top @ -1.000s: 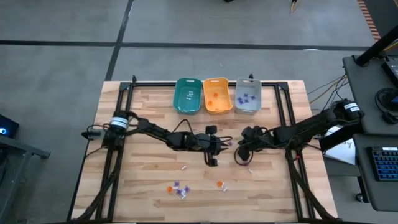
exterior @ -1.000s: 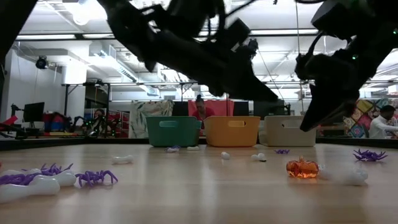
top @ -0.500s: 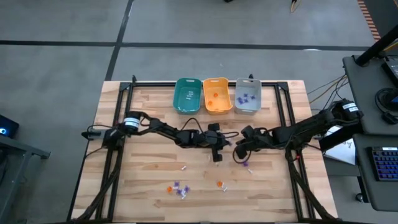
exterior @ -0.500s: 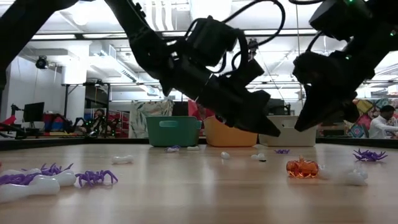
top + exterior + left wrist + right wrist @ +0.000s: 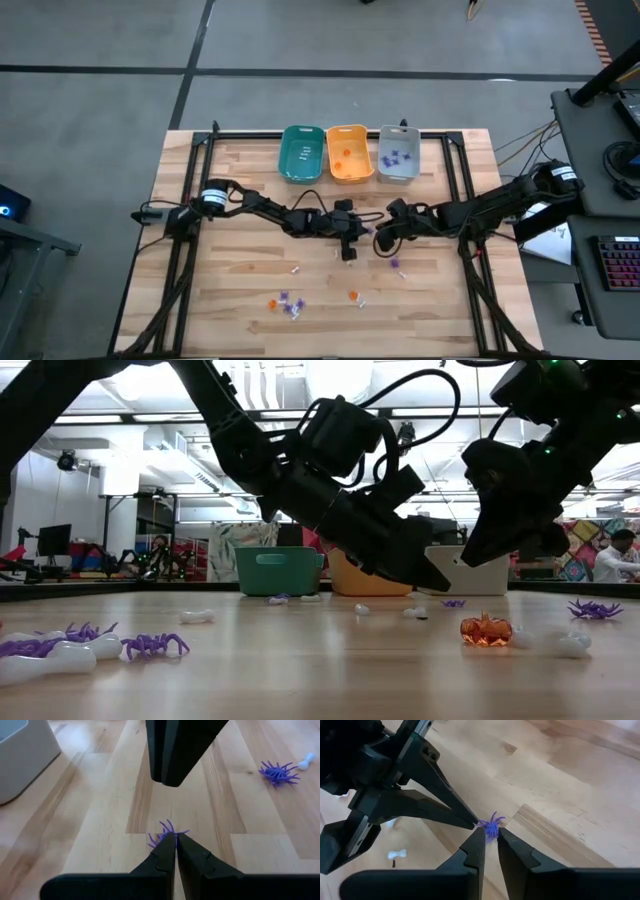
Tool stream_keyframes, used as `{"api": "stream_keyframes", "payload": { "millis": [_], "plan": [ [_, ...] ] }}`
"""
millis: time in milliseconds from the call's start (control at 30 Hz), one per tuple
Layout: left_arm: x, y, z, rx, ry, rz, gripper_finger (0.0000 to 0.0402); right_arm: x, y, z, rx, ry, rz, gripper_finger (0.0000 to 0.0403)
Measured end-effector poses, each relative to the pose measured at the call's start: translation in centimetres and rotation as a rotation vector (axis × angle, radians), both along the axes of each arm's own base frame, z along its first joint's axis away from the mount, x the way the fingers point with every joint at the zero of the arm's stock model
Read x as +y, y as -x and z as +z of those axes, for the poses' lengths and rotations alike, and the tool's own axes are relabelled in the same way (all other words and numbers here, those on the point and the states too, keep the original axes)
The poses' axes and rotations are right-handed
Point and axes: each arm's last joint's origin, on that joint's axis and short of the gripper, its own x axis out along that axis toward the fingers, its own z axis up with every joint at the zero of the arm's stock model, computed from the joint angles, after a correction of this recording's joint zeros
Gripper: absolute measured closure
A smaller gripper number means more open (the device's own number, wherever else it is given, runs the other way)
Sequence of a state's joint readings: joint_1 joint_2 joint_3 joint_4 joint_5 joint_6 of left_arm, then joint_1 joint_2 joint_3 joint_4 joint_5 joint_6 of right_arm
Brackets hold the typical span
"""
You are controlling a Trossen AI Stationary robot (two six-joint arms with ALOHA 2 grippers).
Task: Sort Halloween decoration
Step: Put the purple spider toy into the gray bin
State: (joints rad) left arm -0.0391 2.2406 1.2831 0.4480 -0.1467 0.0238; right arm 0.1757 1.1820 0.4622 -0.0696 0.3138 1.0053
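- Halloween decoration in play: one purple spider, lying on the middle of the table, nearer us than the three bins
- We see the left gripper shut and empty just over the spider; a second ago its claw was slightly apart
- We see the right gripper meeting it tip to tip, its claw now narrowly parted above the spider after being closed
- We read this as the spider still waiting to be picked up
- Purple pieces lie in the grey bin, far right of the row, the likely destination
- More trinkets wait on the near side
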Motion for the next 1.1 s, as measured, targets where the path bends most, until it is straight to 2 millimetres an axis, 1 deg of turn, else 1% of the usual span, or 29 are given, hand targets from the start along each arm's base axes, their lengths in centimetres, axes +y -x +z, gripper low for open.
{"api": "stream_keyframes", "payload": {
  "millis": [133,333,500,733,1100],
  "plan": [
    [0.1,0.0,0.0,0.001,0.003,0.004,0.0402,0.0,-0.1,-0.2,0.009,-0.004,-0.004,0.0358],
    [0.1,0.0,-0.1,0.005,0.006,0.006,0.0402,0.1,-0.3,-1.4,0.064,0.008,-0.003,0.0358],
    [0.1,0.1,-0.1,0.011,0.006,0.006,0.0402,0.1,-0.4,-2.1,0.118,0.068,0.06,0.0358],
    [0.1,0.1,-0.2,0.019,0.007,0.007,0.0402,0.1,-0.4,-2.1,0.1,0.026,0.009,0.0358],
    [0.3,0.2,-0.3,0.028,0.012,0.001,0.0402,0.1,-0.4,-2.1,0.104,0.039,0.01,0.0359]
  ]
}}
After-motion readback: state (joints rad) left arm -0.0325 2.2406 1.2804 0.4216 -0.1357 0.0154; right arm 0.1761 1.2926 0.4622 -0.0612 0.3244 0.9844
